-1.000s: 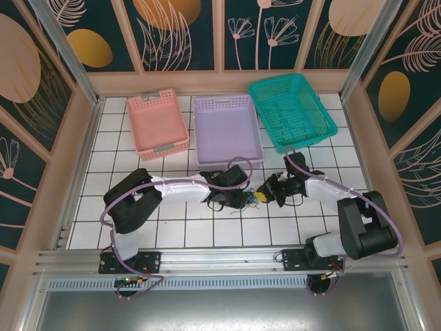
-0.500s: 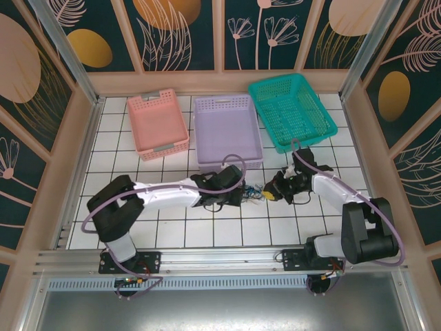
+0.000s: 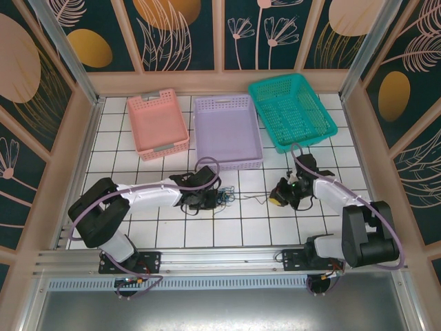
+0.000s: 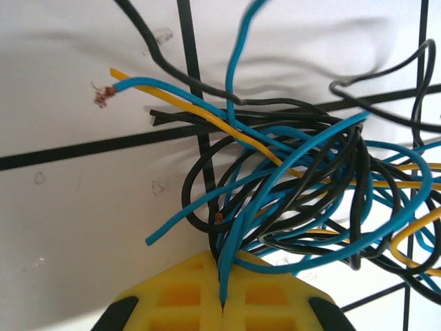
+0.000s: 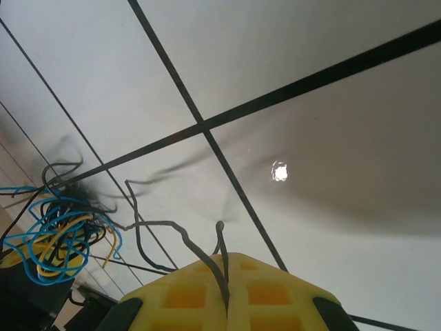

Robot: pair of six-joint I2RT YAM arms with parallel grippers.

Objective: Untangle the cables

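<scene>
The left arm is stretched low across the tiled table (image 3: 110,158), and the left gripper (image 4: 222,303) is pressed together on blue and black wires of the cables (image 4: 303,193) — a clump lying on the tiles just ahead of its pads. The right arm is folded inward, and the right gripper (image 5: 226,296) is clamped on one dark strand (image 5: 165,224) — seen running toward the clump.

No readable text, labels, brands, numbers or signs anywhere.
</scene>
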